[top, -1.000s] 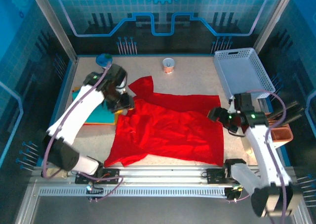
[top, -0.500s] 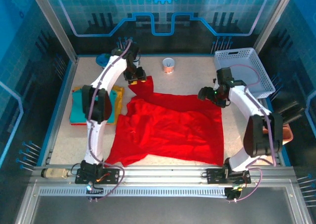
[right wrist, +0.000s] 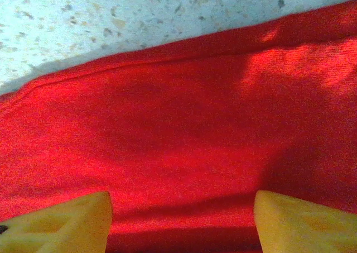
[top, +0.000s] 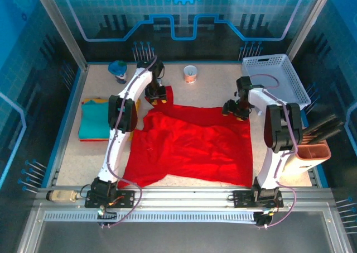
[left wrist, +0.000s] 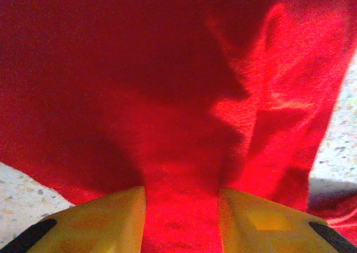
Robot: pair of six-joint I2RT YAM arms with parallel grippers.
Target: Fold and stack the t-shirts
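Red t-shirt (top: 192, 144) lies spread open in the middle of the frame, wrinkled, one sleeve reaching toward upper left. Folded teal t-shirt (top: 95, 122) sits at the left, well apart from the red one, with the yellow-orange t-shirt (top: 97, 101) showing at its edges in the same stack.

Left gripper (top: 157, 96) is down on that upper-left sleeve. In the wrist view (left wrist: 181, 208) its yellow fingers (left wrist: 106, 219) stand a modest gap apart with a ridge of red cloth (left wrist: 167, 68) running between them; cannot tell whether they press on it.

Right gripper (top: 234, 110) is at the shirt's upper right corner. In the wrist view (right wrist: 183, 219) its fingers (right wrist: 61, 222) are spread wide over flat red cloth (right wrist: 178, 124), just inside the hem, with nothing between them.

Around:
- White lattice basket (top: 290, 77) at upper right, just beside the right arm.
- Small cup (top: 190, 73) at top centre, near the sleeve and apart from it.
- Blue-topped object (top: 117, 68) at upper left; too small to identify.
- Copper-toned container (top: 315, 151) at the right edge.

The surface is a pale speckled table (top: 217, 88), also visible at lower left in the left wrist view (left wrist: 17, 191) and along the top in the right wrist view (right wrist: 139, 18). Blue-lit panels enclose the table, and metal rails (top: 184, 196) run along the bottom edge.
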